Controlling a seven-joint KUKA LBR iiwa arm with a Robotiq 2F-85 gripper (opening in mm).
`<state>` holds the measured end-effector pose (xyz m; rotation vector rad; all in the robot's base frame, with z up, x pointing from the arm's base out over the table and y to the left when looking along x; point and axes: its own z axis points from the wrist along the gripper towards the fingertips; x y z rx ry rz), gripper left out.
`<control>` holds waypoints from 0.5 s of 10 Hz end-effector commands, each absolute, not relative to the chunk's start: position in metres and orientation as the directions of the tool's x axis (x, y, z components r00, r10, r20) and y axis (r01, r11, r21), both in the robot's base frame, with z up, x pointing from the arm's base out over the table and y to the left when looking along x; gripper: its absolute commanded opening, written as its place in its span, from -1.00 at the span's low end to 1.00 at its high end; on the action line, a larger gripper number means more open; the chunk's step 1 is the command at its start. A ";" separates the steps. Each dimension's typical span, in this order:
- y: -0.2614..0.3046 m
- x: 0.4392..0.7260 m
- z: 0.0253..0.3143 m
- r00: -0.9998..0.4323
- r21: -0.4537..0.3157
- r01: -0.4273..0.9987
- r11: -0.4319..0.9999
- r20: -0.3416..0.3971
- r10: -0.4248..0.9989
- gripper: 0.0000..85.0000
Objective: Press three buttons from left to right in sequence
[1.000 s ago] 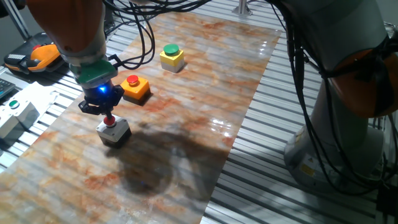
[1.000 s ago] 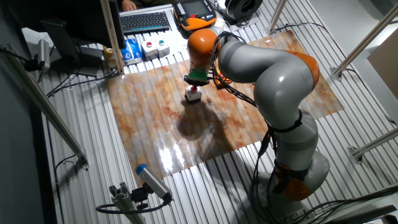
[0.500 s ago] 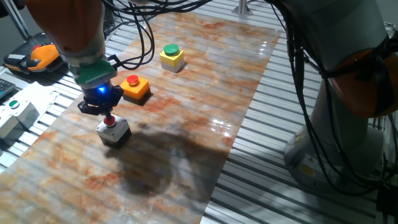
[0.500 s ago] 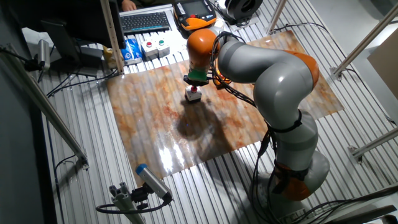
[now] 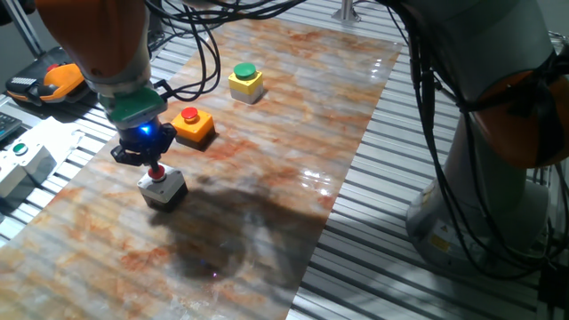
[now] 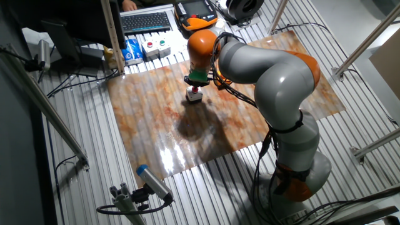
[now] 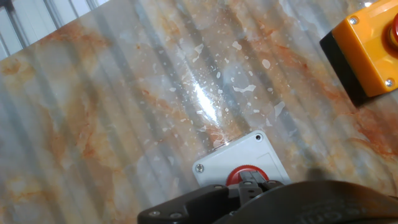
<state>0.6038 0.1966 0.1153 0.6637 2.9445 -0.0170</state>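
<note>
The grey button box (image 5: 164,189) with a red cap stands at the near left of the marbled board (image 5: 267,160). My gripper (image 5: 155,167) is straight above it, fingertips shut together and touching the red cap (image 7: 238,175). The hand view shows the grey box (image 7: 214,165) just under the fingertips. The orange box with a red cap (image 5: 194,126) stands behind it and shows at the hand view's upper right (image 7: 367,56). The yellow box with a green cap (image 5: 245,82) stands farther back. In the other fixed view the gripper (image 6: 196,89) is on the grey box (image 6: 193,97); my arm hides the other two.
A white box with a small green button (image 5: 22,160) and an orange teach pendant (image 5: 53,84) lie off the board's left edge. Black cables (image 5: 204,53) hang over the far left of the board. My arm's base (image 5: 480,204) stands at the right.
</note>
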 end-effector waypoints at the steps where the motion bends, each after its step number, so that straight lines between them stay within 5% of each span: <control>1: 0.197 0.604 0.115 -0.896 0.016 0.428 0.904 -0.122 0.427 -1.00; 5: 0.196 0.607 0.107 -0.897 0.013 0.424 0.905 -0.131 0.422 -1.00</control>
